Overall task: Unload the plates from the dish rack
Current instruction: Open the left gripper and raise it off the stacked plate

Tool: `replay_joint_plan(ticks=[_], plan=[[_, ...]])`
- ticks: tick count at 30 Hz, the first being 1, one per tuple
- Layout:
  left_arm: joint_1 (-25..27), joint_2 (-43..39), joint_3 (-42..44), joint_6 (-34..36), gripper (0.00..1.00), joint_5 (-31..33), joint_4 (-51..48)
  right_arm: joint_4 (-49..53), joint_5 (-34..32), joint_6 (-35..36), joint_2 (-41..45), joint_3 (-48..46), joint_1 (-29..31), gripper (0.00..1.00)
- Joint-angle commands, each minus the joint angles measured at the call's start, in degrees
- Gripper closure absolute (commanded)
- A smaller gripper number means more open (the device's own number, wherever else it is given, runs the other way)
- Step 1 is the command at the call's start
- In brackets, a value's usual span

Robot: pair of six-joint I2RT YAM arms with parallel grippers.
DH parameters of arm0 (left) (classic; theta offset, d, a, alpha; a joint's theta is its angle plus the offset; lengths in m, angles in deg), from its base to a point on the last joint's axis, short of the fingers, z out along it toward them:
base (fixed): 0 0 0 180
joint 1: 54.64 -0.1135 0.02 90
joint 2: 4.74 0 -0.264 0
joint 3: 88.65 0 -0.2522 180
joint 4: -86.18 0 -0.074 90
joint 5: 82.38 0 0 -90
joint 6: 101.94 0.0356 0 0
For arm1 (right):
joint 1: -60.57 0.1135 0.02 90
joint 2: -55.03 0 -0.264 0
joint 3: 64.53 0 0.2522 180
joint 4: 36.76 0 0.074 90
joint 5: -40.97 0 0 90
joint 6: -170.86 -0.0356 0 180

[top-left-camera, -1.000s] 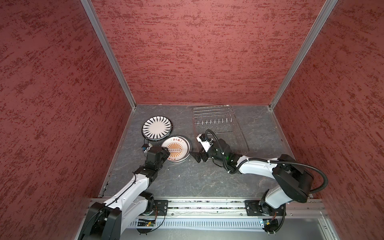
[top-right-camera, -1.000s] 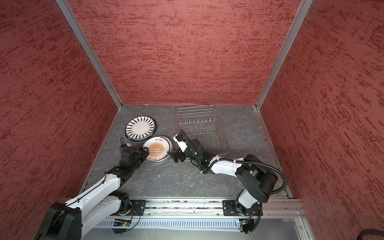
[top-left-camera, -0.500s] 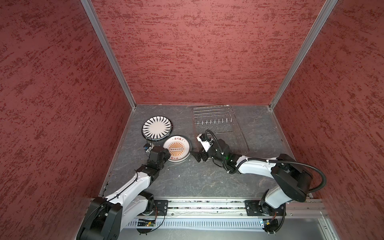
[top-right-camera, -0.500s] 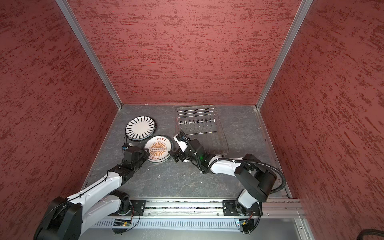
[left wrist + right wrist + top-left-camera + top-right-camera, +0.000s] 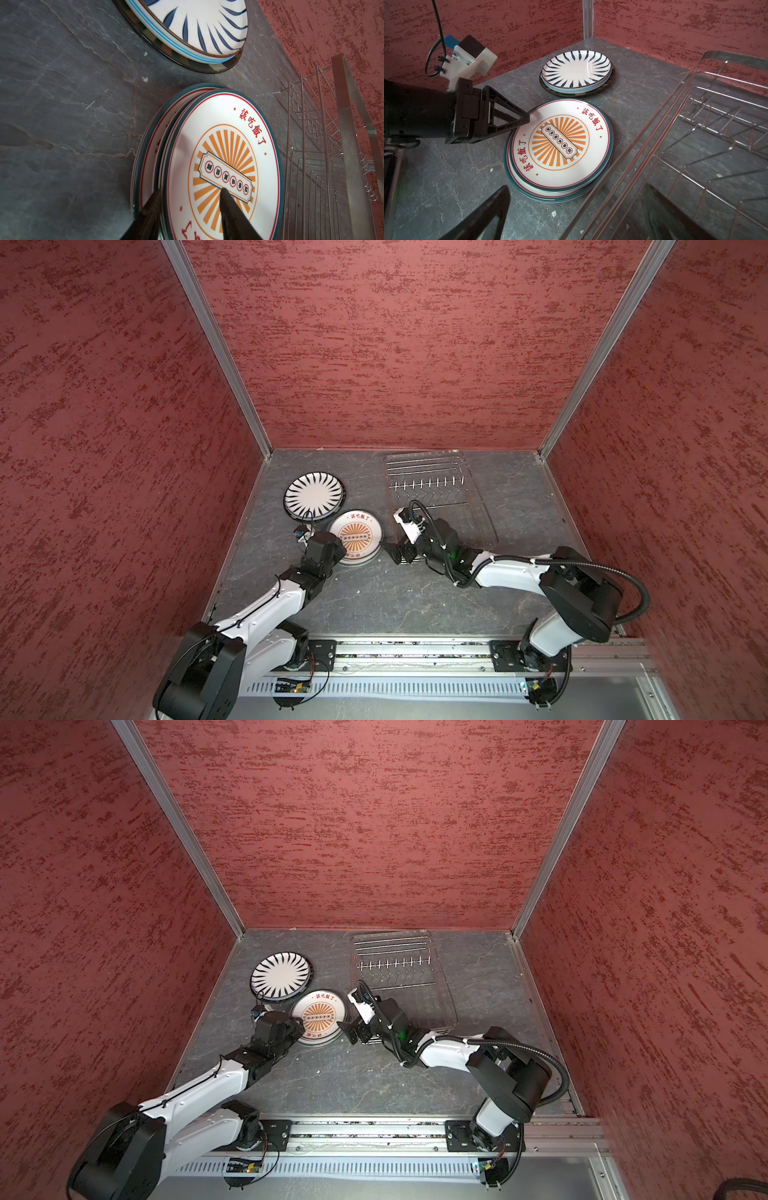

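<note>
My left gripper (image 5: pixel 191 190) is reaching low over the slate tabletop (image 5: pixel 395 597) and straddling the near rim of the sunburst plate (image 5: pixel 358 536). One finger is lying on the plate's printed face. The other is sitting at the rim, in the gap above the teal-rimmed plates (image 5: pixel 550 196) stacked beneath. My jaws are standing partly apart around that edge, and I cannot tell whether they are pinching the plate or only bracketing it. The plate is lying face up on top of its stack, shifted a little off centre from the ones below.

My right gripper (image 5: pixel 577 187) is hovering with its jaws spread wide. It is sitting just beside the sunburst stack, over the near left corner of the dish rack (image 5: pixel 432 489). In both top views it is pointing left toward the stack, apart from it.

The plates I can see are lying in two stacks on the tabletop, left of the rack. The striped plate (image 5: pixel 314 494) is topping the farther stack, near the left wall. It is resting on a blue-rimmed plate (image 5: pixel 162 34), which is sitting on a dark-rimmed plate (image 5: pixel 207 68). The two stacks are sitting just beside each other, not touching. The rack is standing toward the back of the table, its row of upright prongs running across it.
</note>
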Motion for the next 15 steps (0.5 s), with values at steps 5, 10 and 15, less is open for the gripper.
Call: replay_joint_plan(ticks=[5, 10, 15], plan=[[-0.45, -1.22, -0.93, 0.12, 0.48, 1.66, -0.54, -2.16, -1.63, 1.08, 0.62, -0.41, 0.40, 0.01], [-0.45, -5.75, -0.73, 1.31, 0.30, 3.17, -1.93, -5.30, -2.19, -0.60, 4.36, -3.19, 0.40, 0.01], [-0.27, -13.64, 1.42, 5.16, 0.00, 3.12, 3.38, -5.83, -9.75, -4.41, 11.12, -5.79, 0.10, 0.01]])
